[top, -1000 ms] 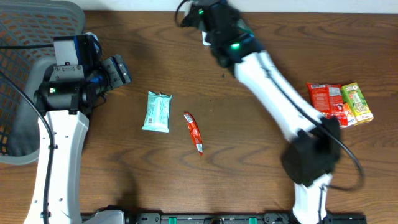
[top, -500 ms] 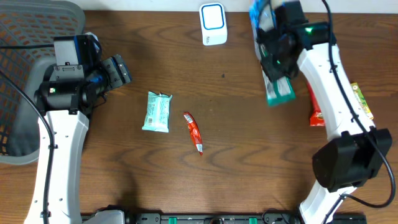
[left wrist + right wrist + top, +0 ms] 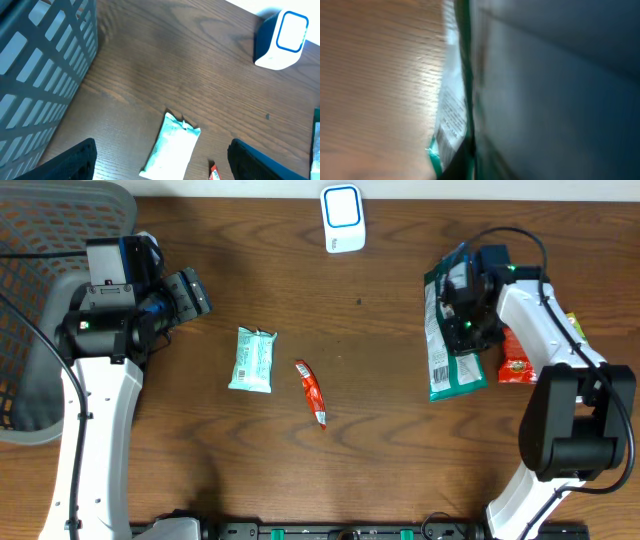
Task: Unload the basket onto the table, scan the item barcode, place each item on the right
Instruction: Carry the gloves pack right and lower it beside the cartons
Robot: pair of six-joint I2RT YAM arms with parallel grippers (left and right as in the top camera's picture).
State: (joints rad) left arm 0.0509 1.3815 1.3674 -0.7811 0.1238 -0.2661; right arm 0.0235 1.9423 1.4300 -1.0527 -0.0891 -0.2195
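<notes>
Lying flat on the table point(image 3: 380, 430) toward its right edge, the pouch point(image 3: 445, 360) is a long green foil bag with a white printed panel facing up. Its long side runs roughly from the far edge toward the near one. The right claw point(image 3: 468, 315) sits over the pouch's upper right edge. The right wrist view is a blur of green film and dark finger, so I cannot tell whether the jaws grip the bag or have let it go. The left claw point(image 3: 190, 290) hangs wide and empty near the basket point(image 3: 40, 240) at the left edge. The scanner point(image 3: 342, 218) stands at the middle of the far edge, well apart from the pouch. A teal packet point(image 3: 252, 360) and a red sachet point(image 3: 311, 392) lie mid-table, and a red pack point(image 3: 515, 352) lies just beside the pouch. The pouch looks light, soft and slick. It will probably sag and swing from a corner grip, and the film may crinkle or slide between the fingers. A pinch on the flat sealed band at one short end, or on a side seam, should hold better than one across the filled middle. The fingers should stay off the white panel, where the barcode sits.
</notes>
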